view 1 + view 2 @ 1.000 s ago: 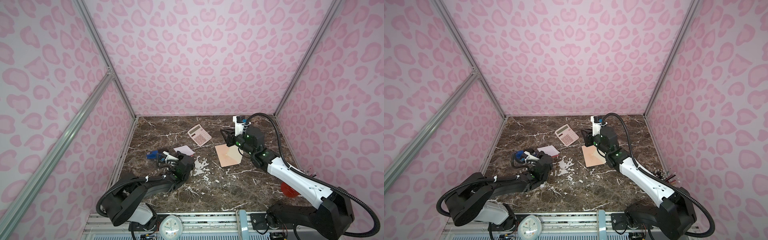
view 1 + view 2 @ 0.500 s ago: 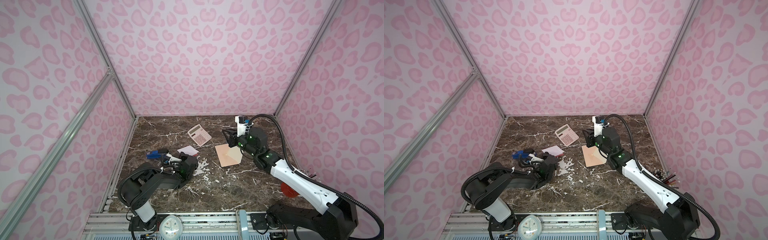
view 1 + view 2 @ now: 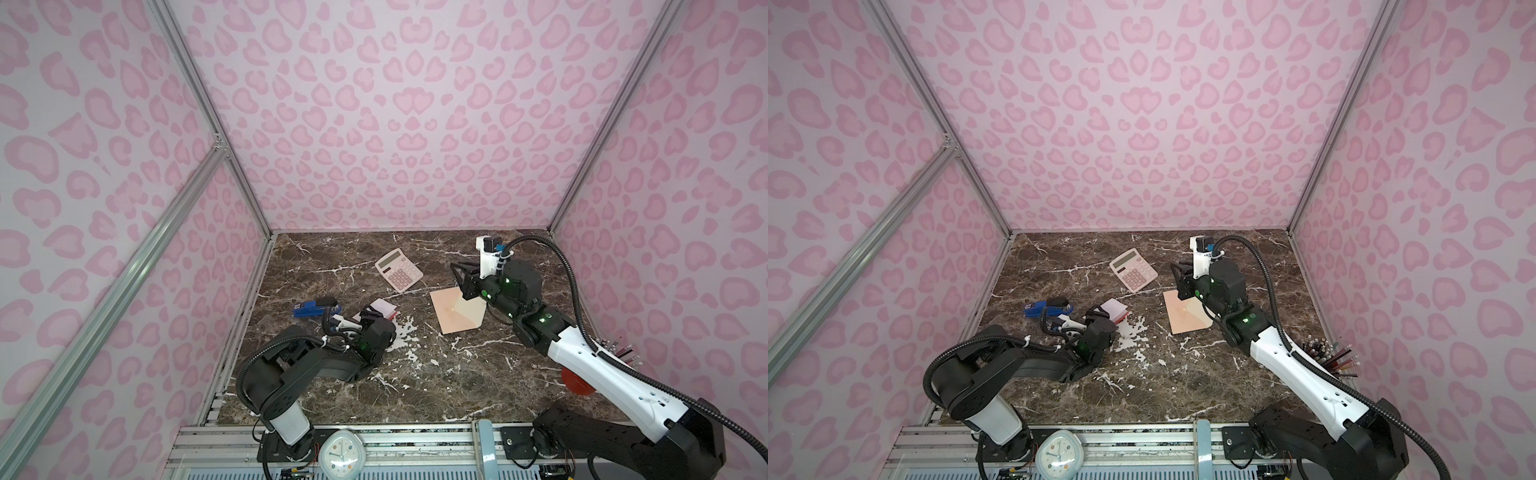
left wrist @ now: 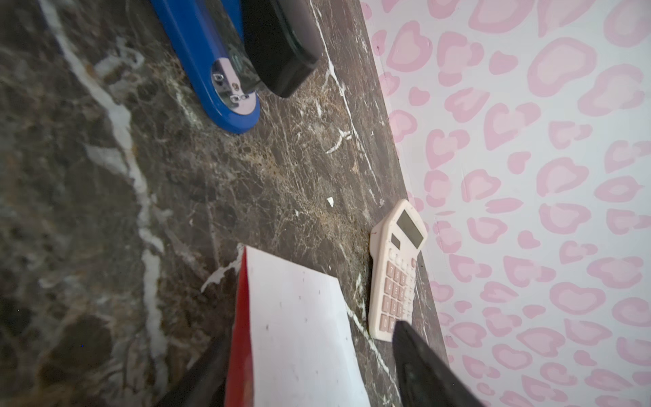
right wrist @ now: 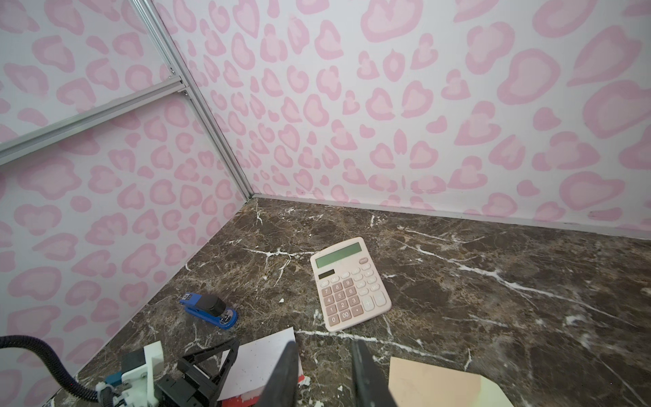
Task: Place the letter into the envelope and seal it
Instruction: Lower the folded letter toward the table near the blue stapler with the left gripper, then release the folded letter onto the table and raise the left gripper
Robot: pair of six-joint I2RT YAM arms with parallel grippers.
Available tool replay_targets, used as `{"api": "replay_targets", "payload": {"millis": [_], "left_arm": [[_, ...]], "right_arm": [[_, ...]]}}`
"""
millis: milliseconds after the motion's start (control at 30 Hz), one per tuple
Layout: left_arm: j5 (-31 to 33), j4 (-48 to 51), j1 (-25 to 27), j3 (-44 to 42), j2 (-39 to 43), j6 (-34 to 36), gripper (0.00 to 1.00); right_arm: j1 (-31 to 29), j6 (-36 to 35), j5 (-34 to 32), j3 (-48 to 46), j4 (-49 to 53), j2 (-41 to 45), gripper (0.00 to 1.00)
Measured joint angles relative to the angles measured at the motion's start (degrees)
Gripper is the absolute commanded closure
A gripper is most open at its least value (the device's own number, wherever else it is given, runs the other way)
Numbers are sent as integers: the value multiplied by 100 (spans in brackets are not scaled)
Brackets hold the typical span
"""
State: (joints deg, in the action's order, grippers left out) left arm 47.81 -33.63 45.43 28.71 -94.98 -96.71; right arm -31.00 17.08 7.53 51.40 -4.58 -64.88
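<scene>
On dark marble tabletop, red-edged pale paper letter is straddled by released left gripper, peach paper envelope is laid flat alongside, right gripper is held slightly parted, empty, near its far edge.

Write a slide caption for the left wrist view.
Open left gripper straddles the letter on the marble table, stapler and calculator beyond.

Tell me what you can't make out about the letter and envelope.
Letter: near end hidden under the left gripper in both top views; cut off by the frame edge in the left wrist view.
Envelope: far corner hidden behind the right gripper in both top views; mostly cropped in the right wrist view; opening unclear.
</scene>
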Motion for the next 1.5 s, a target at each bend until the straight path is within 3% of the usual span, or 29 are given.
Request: {"api": "replay_targets", "payload": {"millis": [133, 367, 900, 1500], "left_arm": [[-52, 540, 24, 26, 280, -79, 1], [-225, 1526, 59, 118, 673, -177, 2], [-595, 2671, 72, 380, 1259, -52, 2], [-645, 4013, 74, 763, 2605, 990, 2]], "right_arm": [[0, -37, -74, -116, 13, 129, 72], [0, -109, -240, -345, -4, 304, 71], [0, -205, -509, -420, 17, 326, 70], [815, -260, -643, -138, 442, -315, 69]]}}
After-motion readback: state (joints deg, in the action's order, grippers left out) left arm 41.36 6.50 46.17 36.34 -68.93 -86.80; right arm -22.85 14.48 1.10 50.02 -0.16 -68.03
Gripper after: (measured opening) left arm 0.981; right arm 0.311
